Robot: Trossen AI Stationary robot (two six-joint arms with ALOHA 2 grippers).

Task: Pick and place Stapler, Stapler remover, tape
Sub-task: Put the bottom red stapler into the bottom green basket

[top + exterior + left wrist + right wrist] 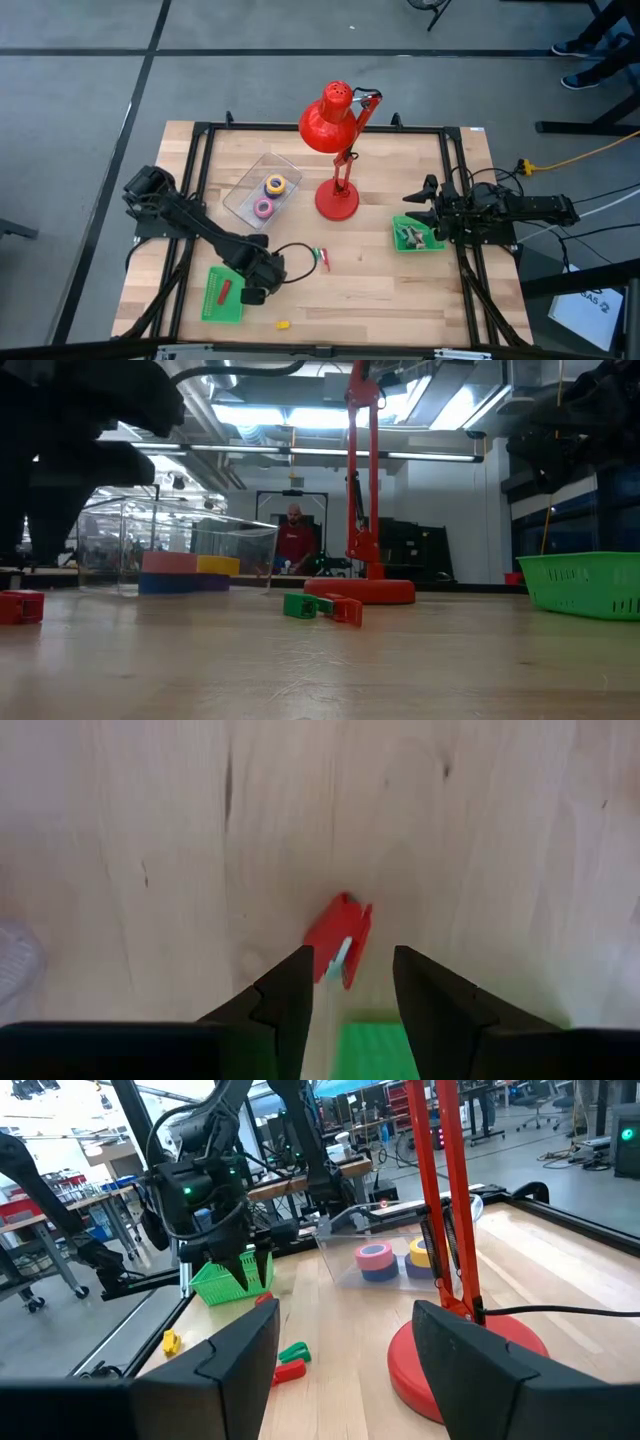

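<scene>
Left gripper (257,292) hovers near the table's front-left corner, fingers spread, empty, over a small red piece (339,940) beside the green tray (222,295). Risk: off-centre descent clips it and skids it away. Tape rolls (270,195) sit in the clear bin (245,192). Right gripper (420,212) idles spread at the right edge.

red lamp (338,150) mid-table | green baskets (222,295) (415,234) | yellow bit (283,324)
</scene>
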